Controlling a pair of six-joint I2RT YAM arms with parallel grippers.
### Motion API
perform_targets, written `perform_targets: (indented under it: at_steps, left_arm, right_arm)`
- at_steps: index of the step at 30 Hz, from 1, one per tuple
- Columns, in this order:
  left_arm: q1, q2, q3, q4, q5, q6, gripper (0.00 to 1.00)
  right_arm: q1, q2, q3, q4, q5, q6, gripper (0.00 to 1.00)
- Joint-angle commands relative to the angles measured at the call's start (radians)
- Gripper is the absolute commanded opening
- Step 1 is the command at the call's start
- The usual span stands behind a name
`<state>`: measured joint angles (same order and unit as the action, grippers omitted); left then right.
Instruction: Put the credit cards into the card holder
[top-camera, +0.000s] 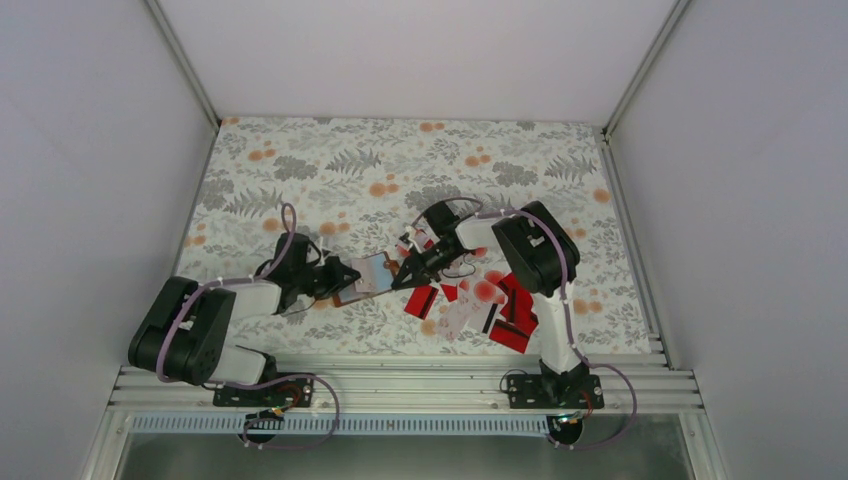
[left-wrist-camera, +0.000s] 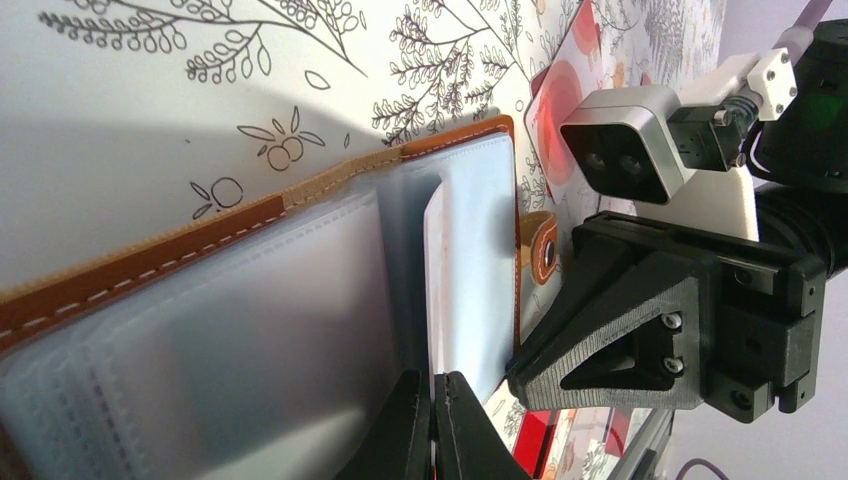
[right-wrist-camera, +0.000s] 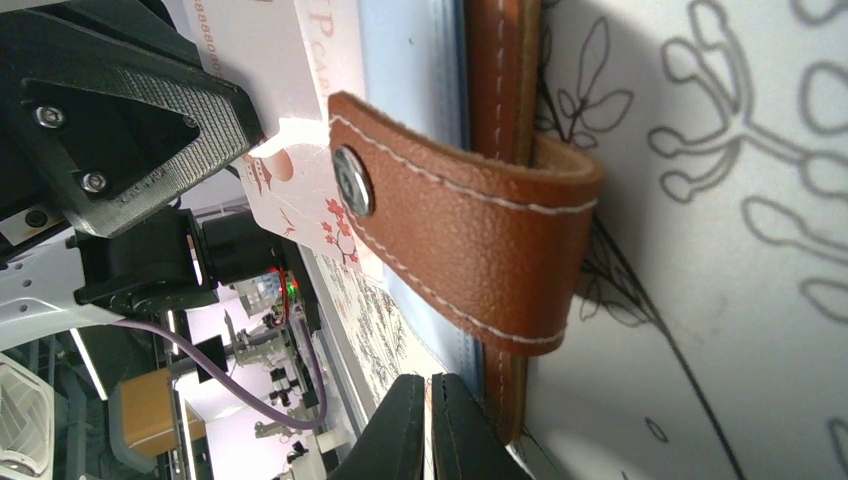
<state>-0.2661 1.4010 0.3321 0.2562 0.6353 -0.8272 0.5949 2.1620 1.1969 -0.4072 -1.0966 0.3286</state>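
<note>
The brown card holder (top-camera: 368, 273) lies open on the leaf-patterned cloth, its pale blue pockets (left-wrist-camera: 470, 230) up and its snap strap (right-wrist-camera: 470, 220) folded over the edge. My left gripper (top-camera: 350, 278) (left-wrist-camera: 432, 395) is shut on a white credit card (left-wrist-camera: 433, 260) with red blotches (right-wrist-camera: 290, 90), held on edge at a pocket. My right gripper (top-camera: 403, 283) (right-wrist-camera: 430, 395) is shut, with its tips at the holder's right edge and nothing clearly between them. More credit cards (top-camera: 480, 300), red and white, lie scattered right of the holder.
The two grippers face each other closely across the holder; the right wrist camera (left-wrist-camera: 625, 140) sits just beyond it. A metal rail (top-camera: 400, 385) runs along the table's front edge. White walls enclose the left, back and right sides.
</note>
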Motion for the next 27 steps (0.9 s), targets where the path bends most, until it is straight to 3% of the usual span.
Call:
perform_targets:
  at_steps: [1,13,22,27]
  left_arm:
    - [-0.021,0.001,-0.029,0.034,-0.015,-0.053,0.02]
    - [-0.062,0.044,0.005,-0.003,-0.059,-0.053,0.02]
    - [-0.068,0.039,0.019,-0.053,-0.078,-0.03,0.02]
    - [-0.068,0.032,0.031,-0.08,-0.081,-0.018,0.02]
  right_arm:
    - [-0.002,0.033,-0.056,-0.061,0.088,0.016,0.04]
    - [-0.008,-0.06,0.018,-0.123,0.104,0.006,0.05]
    - [-0.018,-0.109,0.113,-0.229,0.216,-0.066,0.2]
    - [-0.017,-0.083,0.108,-0.203,0.273,-0.047,0.16]
